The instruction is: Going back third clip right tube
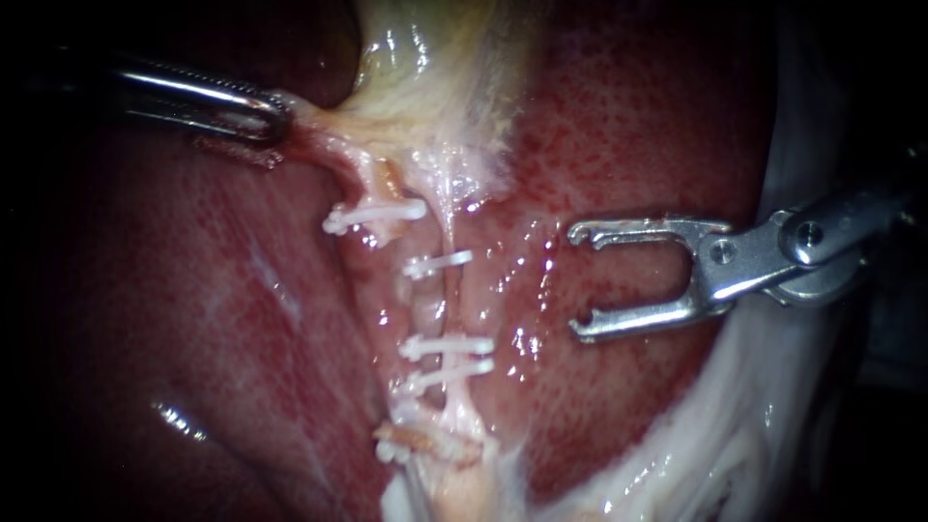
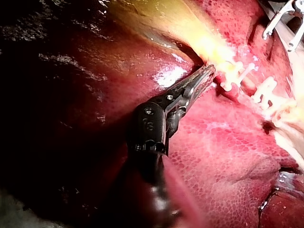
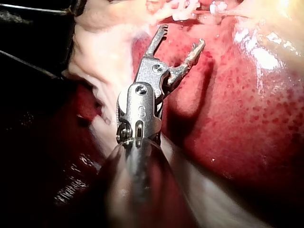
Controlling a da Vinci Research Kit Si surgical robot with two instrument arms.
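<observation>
Two tubes run down from the pale gallbladder point(image 1: 435, 77) over the red liver point(image 1: 619, 126). The thin right tube point(image 1: 451, 304) carries three white clips: one high point(image 1: 440, 263) and two close together lower point(image 1: 447, 345). The left tube point(image 1: 372, 179) bears a clip point(image 1: 372, 216), and another clip point(image 1: 416, 440) sits near the bottom. My right instrument point(image 1: 580, 280) stands to the right of the tubes, apart from them, jaws wide open and empty; the right wrist view point(image 3: 183, 40) shows the same. My left instrument point(image 1: 274, 114) is shut on tissue at the gallbladder's neck and pulls it left point(image 2: 207, 73).
Pale white tissue point(image 1: 744, 425) runs along the liver's right border under my right instrument's shaft. Wet liver surface point(image 1: 193, 319) lies left of the tubes. In the left wrist view my right instrument point(image 2: 285, 21) shows beyond the clips point(image 2: 263, 90).
</observation>
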